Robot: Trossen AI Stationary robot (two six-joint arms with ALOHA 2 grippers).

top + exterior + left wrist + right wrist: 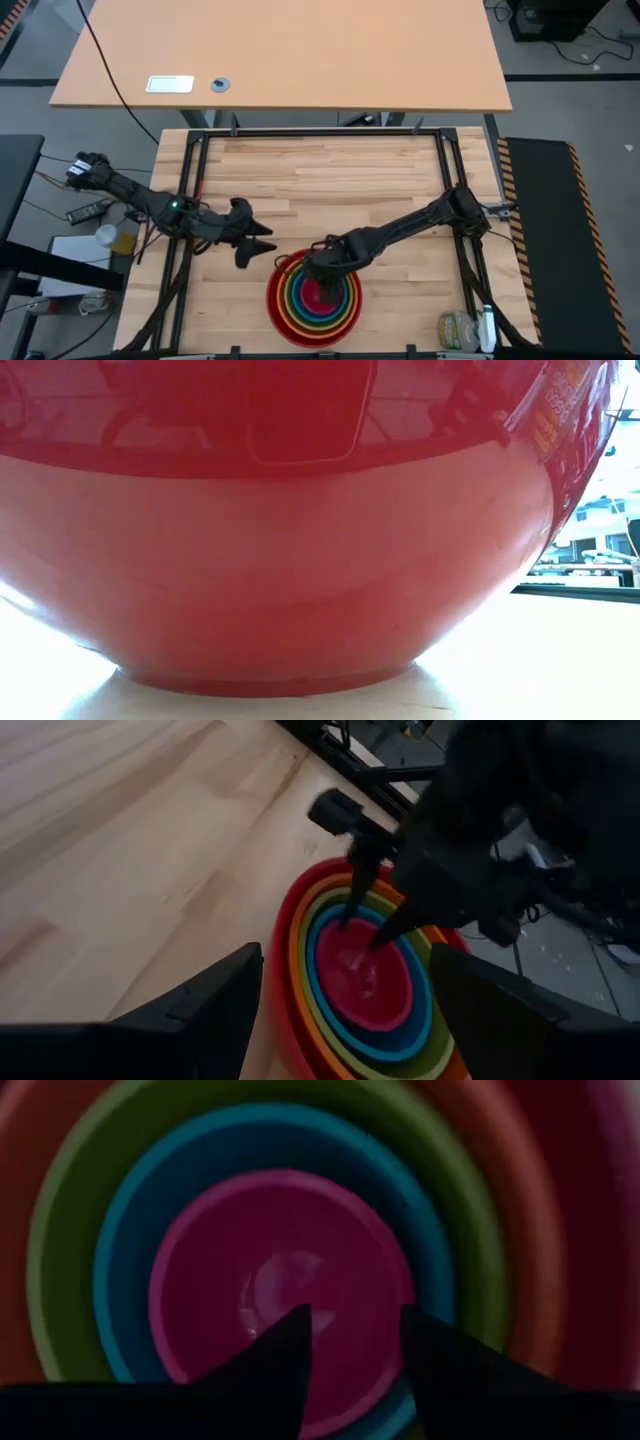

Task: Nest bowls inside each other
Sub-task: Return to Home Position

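R arm reaches diagonally, elbow low; right gripper [322,283] points down, fingers narrowly parted, nothing between, tips above pink bowl [365,982]. Around it: blue bowl [115,1290], green bowl [55,1270], orange bowl [535,1220], red bowl [300,560]. Left gripper [262,238] just beside the stack, fingers wide, empty. Low view shows only the red wall; wrist views show the rings.

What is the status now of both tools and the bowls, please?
Left tool open, beside the bowls. Right tool open, empty, above pink bowl. All five nested, red outermost. Nothing in the way.
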